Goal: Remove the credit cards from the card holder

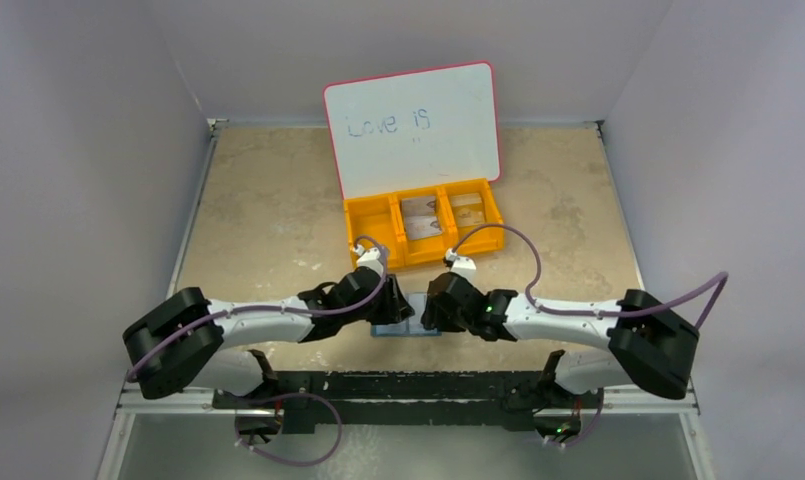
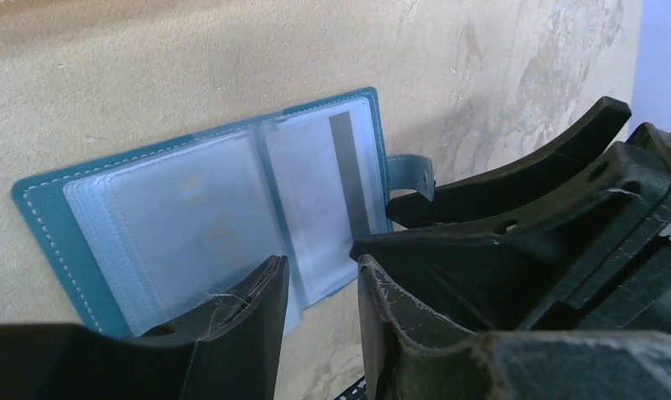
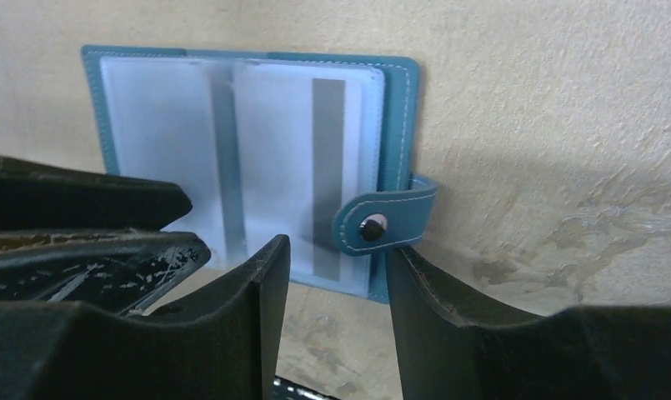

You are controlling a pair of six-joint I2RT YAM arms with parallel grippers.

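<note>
Lying open and flat on tabletop (image 1: 268,220) near front edge, between both arms: card holder (image 3: 248,158), clear pockets up, closure tab (image 3: 382,217) at right side. One credit card (image 3: 302,167), grey stripe, in right-hand pocket. Left gripper (image 2: 319,271): jaws parted, grasping nothing, over holder's near edge. Right gripper (image 3: 338,250): jaws parted, empty, just before tab. Orange bin (image 1: 368,225) behind; whiteboard (image 1: 413,125) beyond.
</note>
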